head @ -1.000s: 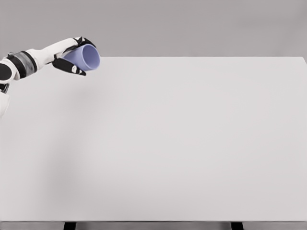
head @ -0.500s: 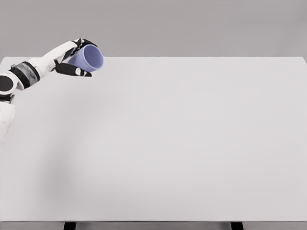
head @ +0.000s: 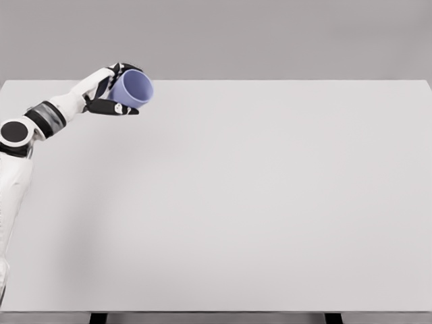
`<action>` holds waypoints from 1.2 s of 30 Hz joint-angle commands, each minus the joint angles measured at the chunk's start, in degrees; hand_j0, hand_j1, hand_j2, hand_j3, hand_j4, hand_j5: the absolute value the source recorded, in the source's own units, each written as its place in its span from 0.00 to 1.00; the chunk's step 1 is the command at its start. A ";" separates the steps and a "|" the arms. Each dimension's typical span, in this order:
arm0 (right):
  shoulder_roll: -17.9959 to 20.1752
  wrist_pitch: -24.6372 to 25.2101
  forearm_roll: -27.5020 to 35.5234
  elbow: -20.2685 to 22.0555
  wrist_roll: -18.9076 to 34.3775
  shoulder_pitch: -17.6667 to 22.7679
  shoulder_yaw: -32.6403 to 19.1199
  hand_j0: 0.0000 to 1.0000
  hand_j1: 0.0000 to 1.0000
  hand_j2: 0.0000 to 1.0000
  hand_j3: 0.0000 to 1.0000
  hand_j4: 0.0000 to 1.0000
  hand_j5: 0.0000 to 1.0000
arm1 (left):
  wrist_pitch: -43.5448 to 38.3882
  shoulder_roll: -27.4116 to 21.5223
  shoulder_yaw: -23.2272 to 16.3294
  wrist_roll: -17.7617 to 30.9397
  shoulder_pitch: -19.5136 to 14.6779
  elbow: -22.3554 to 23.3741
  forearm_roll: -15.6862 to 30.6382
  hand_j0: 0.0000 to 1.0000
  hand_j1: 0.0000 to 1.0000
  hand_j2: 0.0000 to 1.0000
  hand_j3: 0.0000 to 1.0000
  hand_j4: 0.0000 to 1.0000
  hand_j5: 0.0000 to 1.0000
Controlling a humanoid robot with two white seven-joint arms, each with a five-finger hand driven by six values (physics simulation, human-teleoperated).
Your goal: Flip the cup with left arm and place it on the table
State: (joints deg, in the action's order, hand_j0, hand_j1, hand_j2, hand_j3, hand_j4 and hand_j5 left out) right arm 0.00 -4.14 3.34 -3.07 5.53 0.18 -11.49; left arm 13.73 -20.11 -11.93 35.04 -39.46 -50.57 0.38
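Observation:
A lavender-blue cup (head: pixel 133 88) hangs above the far left part of the white table (head: pixel 256 202). It lies tilted on its side with its open mouth turned toward the right and toward me. My left hand (head: pixel 116 88) is shut on the cup, with fingers over the top of its wall and the thumb under it. The left arm reaches in from the left edge, elbow close to that edge. The cup's base is hidden behind the hand.
The table's far edge runs just behind the cup. Its front edge lies along the bottom of the picture, with two dark legs showing below it. The right arm is out of view.
The left hand has carried the cup a little to the right and turned it, so its mouth faces me more. The elbow has swung further into the picture.

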 commanded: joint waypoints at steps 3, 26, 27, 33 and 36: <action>0.00 0.01 0.00 0.00 0.01 0.00 -0.02 1.00 1.00 1.00 1.00 1.00 1.00 | 0.15 0.77 0.15 -0.04 0.53 -0.06 2.35 0.54 0.54 0.54 0.54 0.54 0.54; 0.00 0.01 0.00 0.00 0.01 0.00 0.06 1.00 1.00 1.00 1.00 1.00 1.00 | 4.20 2.62 0.15 -10.16 5.98 -0.06 11.49 0.55 0.55 0.55 0.55 0.55 0.55; 0.00 0.01 0.00 0.00 0.01 0.00 0.06 1.00 1.00 1.00 1.00 1.00 1.00 | 4.20 2.71 0.15 -10.34 6.15 -0.06 12.19 0.55 0.55 0.55 0.55 0.55 0.55; 0.00 0.01 0.00 0.00 0.01 0.00 0.06 1.00 1.00 1.00 1.00 1.00 1.00 | 7.01 3.15 0.15 -13.24 7.56 0.73 13.42 0.55 0.55 0.55 0.55 0.55 0.55; 0.00 0.01 0.00 0.00 0.01 0.00 -0.02 1.00 1.00 1.00 1.00 1.00 1.00 | 8.32 3.58 0.15 -13.33 8.17 0.82 14.83 0.55 0.55 0.55 0.55 0.55 0.55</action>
State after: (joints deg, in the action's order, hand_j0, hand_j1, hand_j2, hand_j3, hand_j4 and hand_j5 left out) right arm 0.00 -4.16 3.34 -3.07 5.53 0.18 -11.50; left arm 21.02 -16.76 -11.80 22.32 -31.29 -49.76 13.92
